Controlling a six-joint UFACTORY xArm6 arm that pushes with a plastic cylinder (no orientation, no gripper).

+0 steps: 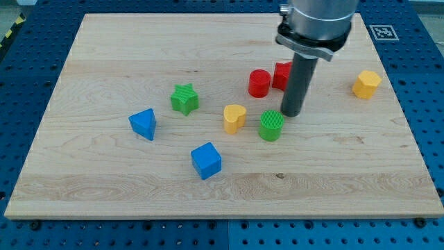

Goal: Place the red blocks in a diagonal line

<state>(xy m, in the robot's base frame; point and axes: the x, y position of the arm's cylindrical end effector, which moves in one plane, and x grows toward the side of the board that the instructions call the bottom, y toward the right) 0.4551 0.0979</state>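
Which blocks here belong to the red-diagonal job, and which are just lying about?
Job:
red cylinder
red block, partly hidden behind the rod
my tip, beside the green cylinder

Lying about:
green cylinder
green star
yellow heart
yellow block
blue triangle
blue cube

I saw two red blocks on the board, both in its right half and nearer the view's top edge than the bottom one. The red cylinder [259, 82] stood upright on its flat end, round face up, well clear of every edge. The other red block [281, 75] sat just to its right and slightly closer to the top edge; the rod hid its right part, so I could not make out its shape. The two looked almost touching, though I could not tell whether they met. Together they lay in a short line rising slightly toward the top right corner.
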